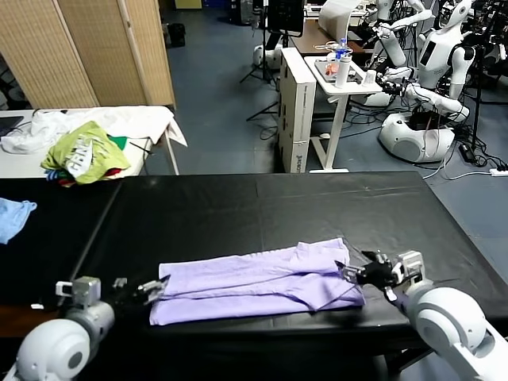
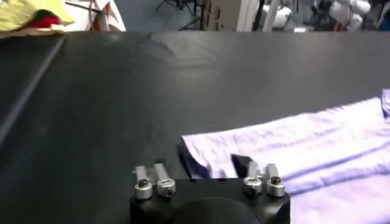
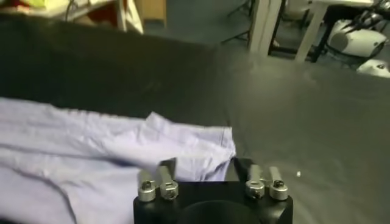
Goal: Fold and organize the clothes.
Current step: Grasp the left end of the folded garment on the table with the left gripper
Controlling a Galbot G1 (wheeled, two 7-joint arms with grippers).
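The clothes, one pale lavender T-shirt [image 1: 254,282], lie folded into a long band on the black table [image 1: 238,206], near its front edge. My left gripper [image 1: 155,287] stands open at the band's left end. In the left wrist view the shirt [image 2: 304,140] has its end edge between the spread fingers of that gripper [image 2: 213,165]. My right gripper [image 1: 347,274] stands open at the band's right end. In the right wrist view a corner of the shirt [image 3: 91,140] lies between the parted fingers of that gripper [image 3: 204,167]. Neither gripper holds the fabric.
A yellow-green and white garment heap [image 1: 83,151] lies on a white table at the back left. A light blue cloth [image 1: 12,216] sits at the black table's left edge. Behind stand a folding screen [image 1: 103,48], a white cart [image 1: 341,71] and other robots [image 1: 429,79].
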